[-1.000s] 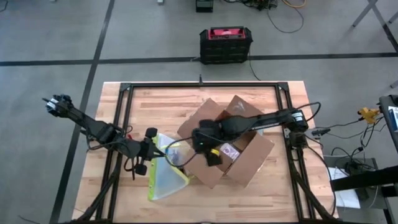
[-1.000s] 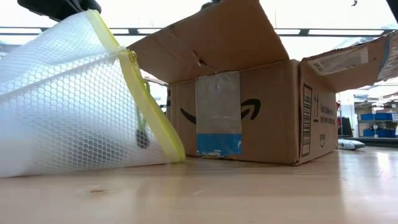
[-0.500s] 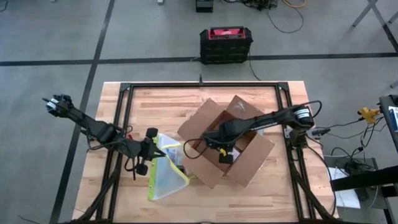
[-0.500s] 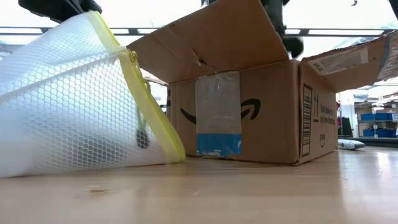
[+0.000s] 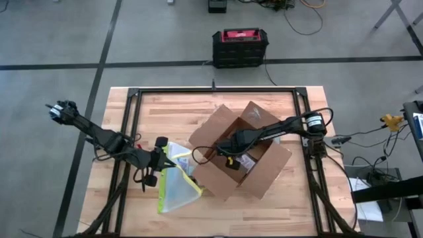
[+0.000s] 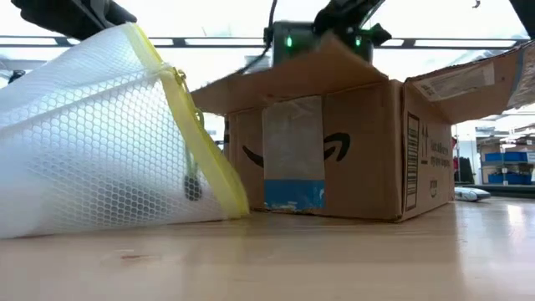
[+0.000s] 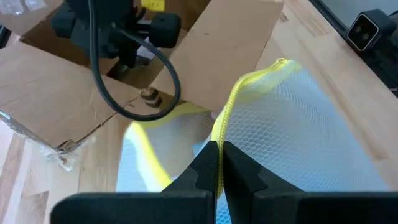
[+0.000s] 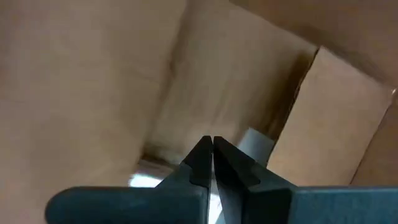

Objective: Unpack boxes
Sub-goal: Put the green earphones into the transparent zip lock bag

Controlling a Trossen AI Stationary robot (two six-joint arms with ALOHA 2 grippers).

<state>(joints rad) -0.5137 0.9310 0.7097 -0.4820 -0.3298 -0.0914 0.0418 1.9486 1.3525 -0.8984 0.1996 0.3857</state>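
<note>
The brown cardboard box (image 5: 258,173) stands open in the middle of the table, its flaps spread out; the low view shows its taped wall (image 6: 334,159). My right gripper (image 5: 229,158) reaches down into the box and is shut (image 8: 212,147), with cardboard walls all around it. Nothing shows between its tips. Left of the box lies a clear mesh pouch with a yellow edge (image 5: 176,188). Its lower side rests on the table (image 6: 92,167). My left gripper (image 5: 163,160) is shut on the pouch. My left gripper pinches the pouch's yellow zip edge (image 7: 219,134) between its two fingers, slanting down from the table's left side. That edge is raised, while the pouch's far end stays on the table. My right gripper is shut inside the box; whether its tips touch the floor or anything in it, I cannot tell.
Small white packets (image 5: 249,160) lie in the box, and a pale flat thing (image 8: 256,144) shows just past my right fingertips. A black frame (image 5: 132,99) edges the table. A black and red case (image 5: 240,46) stands on the floor beyond the far edge.
My right gripper has dropped from above the box down into it, tipped steeply downward, rolled at the wrist and shut. The box flap facing the low camera has tipped lower under the arm. My left gripper and the pouch have kept still.
</note>
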